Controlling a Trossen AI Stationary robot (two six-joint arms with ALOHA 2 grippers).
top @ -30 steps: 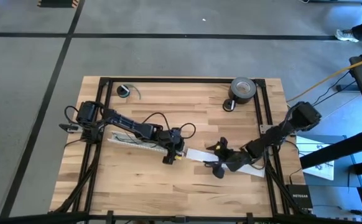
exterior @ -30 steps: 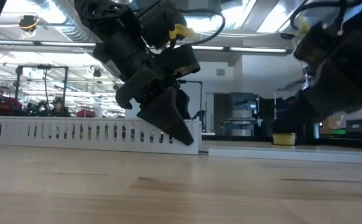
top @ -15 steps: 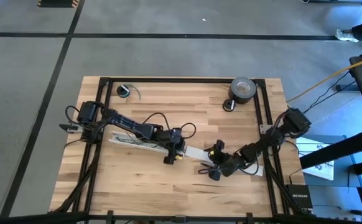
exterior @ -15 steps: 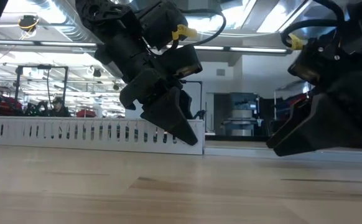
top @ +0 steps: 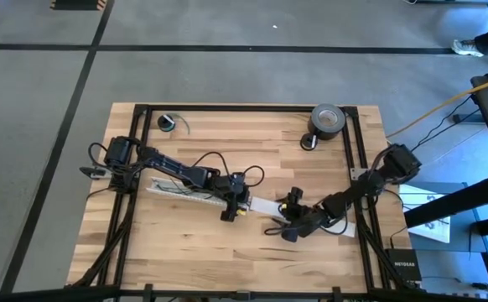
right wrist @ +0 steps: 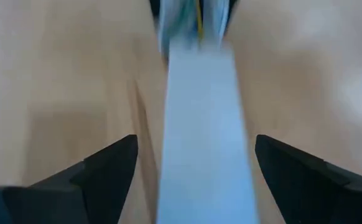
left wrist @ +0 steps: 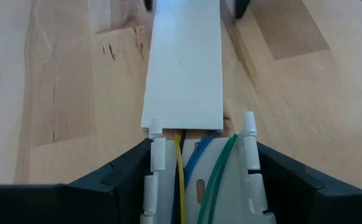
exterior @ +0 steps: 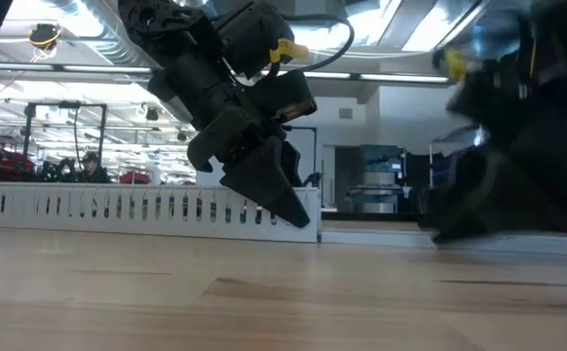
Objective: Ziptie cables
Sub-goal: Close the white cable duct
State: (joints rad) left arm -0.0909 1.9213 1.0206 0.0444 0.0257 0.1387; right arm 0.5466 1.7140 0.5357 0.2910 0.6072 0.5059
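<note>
Gripping the end of the slotted white duct (left wrist: 199, 193), my left claw (top: 230, 211) has not shifted over the last second: its two fingers (left wrist: 125, 171) press against the duct's side walls, low over the middle of the tabletop (top: 185, 252).

The change is in my right claw (top: 281, 228). A second ago it sat higher over the flat white cover strip (left wrist: 184, 68); it has since turned a little and dropped lower. It is blurred in the low view, so I judge it to be in motion. It is open, with a finger on either side of the strip and clear of both edges, holding nothing.

For the task, I read this as positioning only. The two claws now face each other along one line, near but not touching, and no tie has been handled.

The cables (left wrist: 180, 168) lie inside the duct, directly between my left claw's fingers. Yellow, blue and green strands run lengthwise and end just short of where the cover strip begins. From my right claw they are straight ahead, at the far end of the strip it straddles.

I cannot make out the zipties in any view.
</note>
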